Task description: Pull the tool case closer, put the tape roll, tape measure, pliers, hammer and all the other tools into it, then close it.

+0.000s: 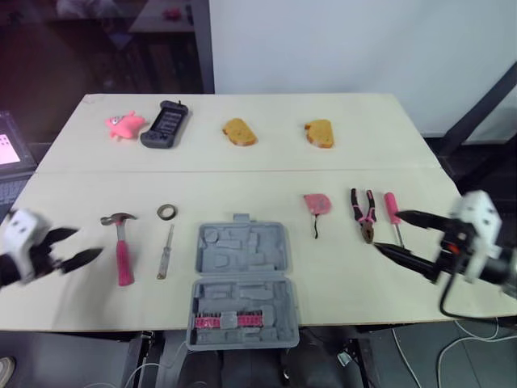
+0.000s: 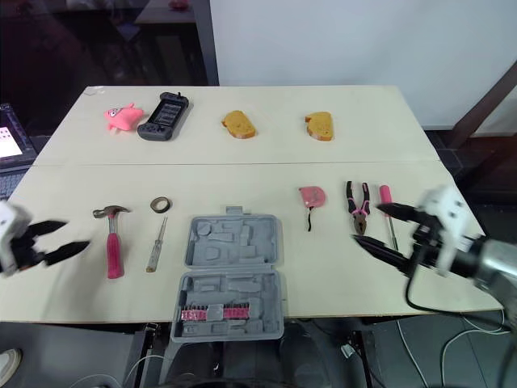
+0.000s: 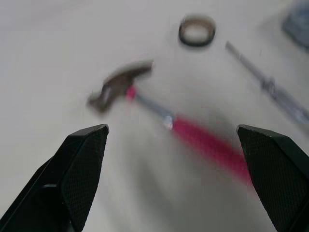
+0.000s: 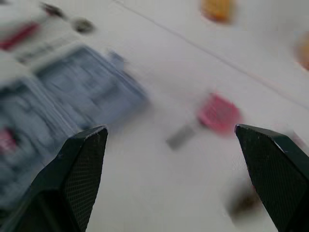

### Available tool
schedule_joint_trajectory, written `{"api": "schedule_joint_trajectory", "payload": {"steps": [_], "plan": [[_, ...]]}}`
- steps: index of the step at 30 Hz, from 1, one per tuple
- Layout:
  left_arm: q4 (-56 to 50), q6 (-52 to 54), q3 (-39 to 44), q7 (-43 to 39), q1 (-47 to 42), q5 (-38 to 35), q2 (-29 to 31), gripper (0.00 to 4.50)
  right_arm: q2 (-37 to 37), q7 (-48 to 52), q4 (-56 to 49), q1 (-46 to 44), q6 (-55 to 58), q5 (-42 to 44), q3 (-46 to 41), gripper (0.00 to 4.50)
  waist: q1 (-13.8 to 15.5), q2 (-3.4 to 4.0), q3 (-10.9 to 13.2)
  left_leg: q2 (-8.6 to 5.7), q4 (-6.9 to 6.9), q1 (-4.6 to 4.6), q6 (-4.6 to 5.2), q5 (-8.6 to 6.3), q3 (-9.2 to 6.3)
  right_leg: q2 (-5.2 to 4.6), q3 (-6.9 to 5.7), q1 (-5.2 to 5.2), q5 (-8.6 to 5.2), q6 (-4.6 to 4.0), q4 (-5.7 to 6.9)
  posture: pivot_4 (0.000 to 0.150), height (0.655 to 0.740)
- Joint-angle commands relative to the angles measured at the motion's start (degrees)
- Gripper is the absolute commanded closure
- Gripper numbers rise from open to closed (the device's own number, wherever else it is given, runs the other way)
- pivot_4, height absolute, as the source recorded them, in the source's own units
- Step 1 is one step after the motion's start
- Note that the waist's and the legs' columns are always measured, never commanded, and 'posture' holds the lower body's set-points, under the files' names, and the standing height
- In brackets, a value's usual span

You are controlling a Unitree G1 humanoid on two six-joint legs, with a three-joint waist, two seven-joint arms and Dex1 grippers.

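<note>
- The tool case, open and of stiff plastic, is judged light and is best gripped at its rim.
- The left gripper and the right gripper are seen empty, fingers apart.

Far side of the counter, left to right: pink plush toy, black handset just beside it, one toast slice, then a second toast slice apart.
</note>
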Motion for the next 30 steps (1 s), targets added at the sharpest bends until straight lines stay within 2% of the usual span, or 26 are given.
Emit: {"api": "schedule_joint_trajectory", "payload": {"steps": [1, 3, 6, 14, 21, 30], "plan": [[10.2, -6.7, -8.1, -1.7, -13.7, 6.8, -2.5, 0.01, 0.8, -1.0, -1.9, -7.5, 0.7, -1.0, 11.0, 0.05, 0.4, 0.01, 0.0, -0.02, 0.02, -0.07, 0.00, 0.00, 0.00, -0.01, -0.01, -0.03, 0.01, 0.02, -0.02, 0.150, 0.7400], [18.7, -9.7, -13.4, -5.8, -23.2, 10.8, -4.4, 0.01, 2.1, -1.0, -1.1, -11.7, -0.3, -3.2, 17.0, 0.05, 0.7, 0.02, 0.0, -0.08, 0.12, -0.12, 0.01, 0.00, 0.00, -0.02, -0.01, -0.04, 0.05, 0.09, -0.03, 0.150, 0.7400], [28.2, -16.5, -20.0, -9.7, -31.8, 17.3, -5.3, 0.01, 2.8, -1.1, -0.1, -14.7, -1.4, -6.1, 22.2, 0.05, 0.5, -0.01, 0.0, -0.09, 0.17, -0.17, 0.01, 0.00, 0.02, -0.03, 0.02, -0.03, 0.08, 0.14, -0.08, 0.150, 0.7400], [40.5, -33.4, -31.5, -14.3, -44.5, 30.3, -5.8, 0.01, 4.1, -1.6, 0.0, -15.8, -2.6, -8.9, 26.4, 0.05, 0.2, 0.00, 0.0, -0.04, 0.08, -0.21, 0.31, -0.16, -0.02, 0.05, 0.01, -0.19, 0.06, 0.11, -0.02, 0.150, 0.7400], [44.8, -39.0, -39.1, -5.2, -48.4, 41.0, -8.0, 0.01, 5.8, -4.6, -2.0, -14.0, -1.7, -9.4, 26.3, 0.05, 0.2, 0.00, 0.0, -0.06, 0.27, -0.21, 0.30, -0.15, -0.01, 0.00, 0.02, -0.06, 0.09, 0.15, 0.02, 0.150, 0.7400], [47.0, -36.8, -42.0, 3.5, -48.1, 46.8, -11.7, 0.01, 6.5, -9.1, -6.6, -10.2, 1.0, -7.5, 23.6, 0.05, 0.2, -0.02, 0.0, -0.06, 0.28, -0.20, 0.30, -0.15, -0.04, 0.01, 0.01, -0.08, 0.09, 0.15, 0.17, 0.150, 0.7400]]}}
